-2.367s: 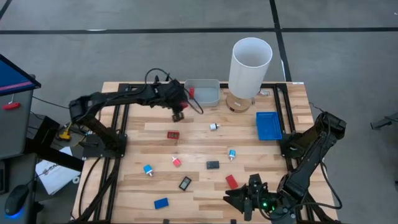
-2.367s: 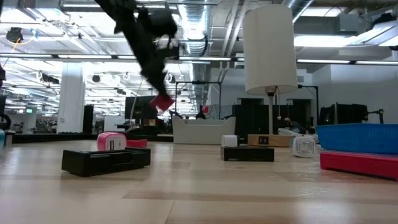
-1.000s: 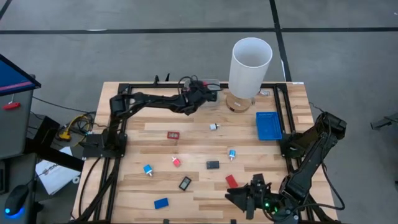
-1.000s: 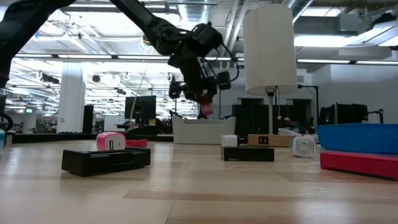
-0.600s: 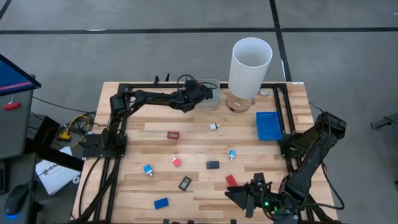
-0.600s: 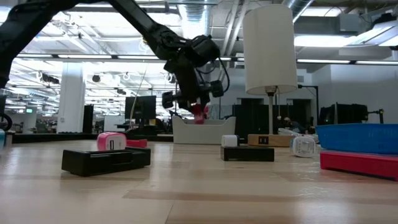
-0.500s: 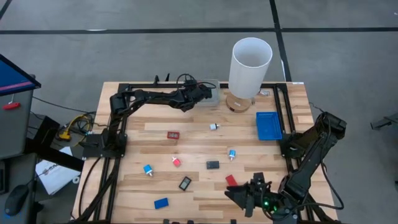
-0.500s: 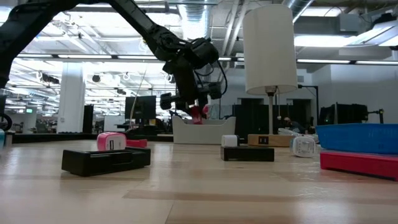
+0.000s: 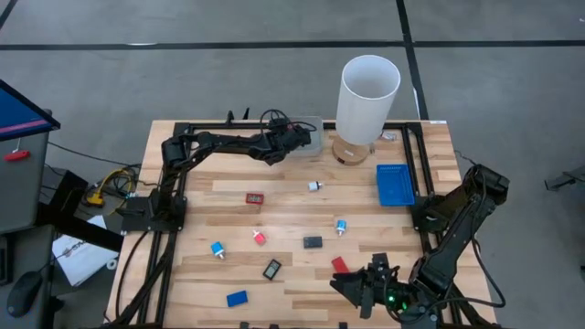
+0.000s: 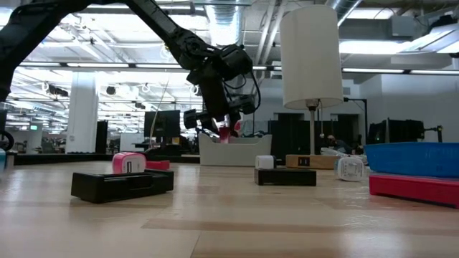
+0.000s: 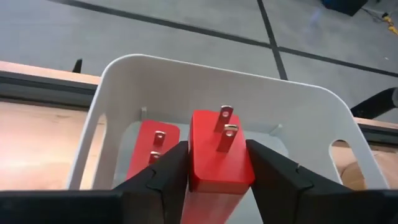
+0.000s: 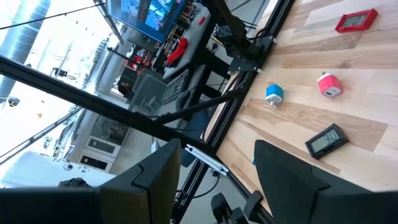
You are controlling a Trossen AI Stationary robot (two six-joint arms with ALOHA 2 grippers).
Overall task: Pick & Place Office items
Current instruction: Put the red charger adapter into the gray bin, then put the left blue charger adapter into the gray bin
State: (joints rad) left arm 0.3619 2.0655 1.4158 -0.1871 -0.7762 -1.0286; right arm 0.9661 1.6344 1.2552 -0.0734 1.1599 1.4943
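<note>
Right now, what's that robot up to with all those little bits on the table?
It's sorting small office items. The left gripper holds a red plug block over the grey tray, where another red block already lies. The right gripper waits at the table's near edge. Other pieces lie scattered on the table.

Office items scattered on the table and over the grey tray.
One red plug block (image 11: pixel 219 158), prongs up, sits between dark fingers (image 11: pixel 163 174) above the tray (image 11: pixel 118 93), where another red block (image 11: pixel 149 152) lies. On the wood: red framed rectangle (image 9: pixel 254 197), black framed rectangle (image 9: pixel 272 269), blue block (image 9: pixel 237 298), black block (image 9: pixel 313 242).
</note>
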